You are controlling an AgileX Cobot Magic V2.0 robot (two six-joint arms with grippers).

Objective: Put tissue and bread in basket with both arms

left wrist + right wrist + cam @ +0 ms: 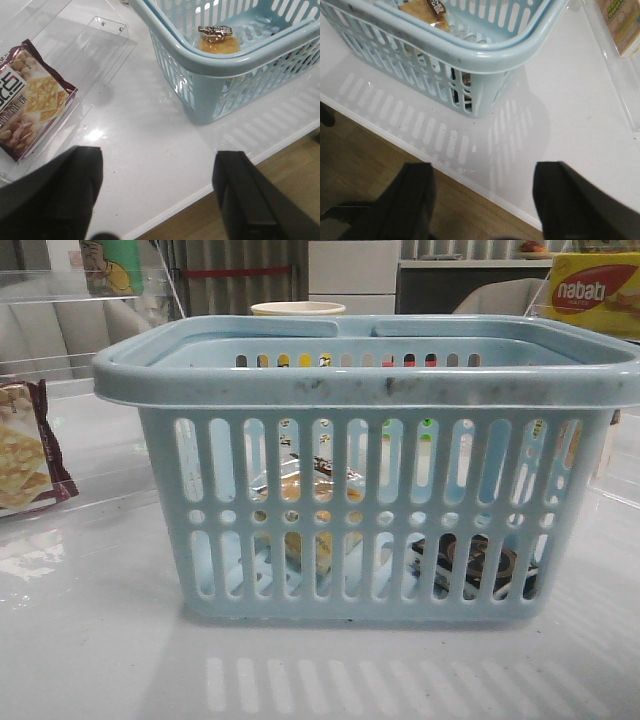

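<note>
Nearest the camera, the light-blue basket (370, 490) fills the centre of the front view on the white table (90, 660); through its slots the bread (320, 505) shows at centre and the black tissue pack (478, 565) at lower right, both lying inside. Beyond, a maroon-edged cracker packet (25, 455) lies at left and a yellow nabati box (595, 292) stands at upper right. Each wrist view shows the left gripper (157, 195) and right gripper (482, 200) spread wide, holding nothing, over the table edge near the basket.
</note>
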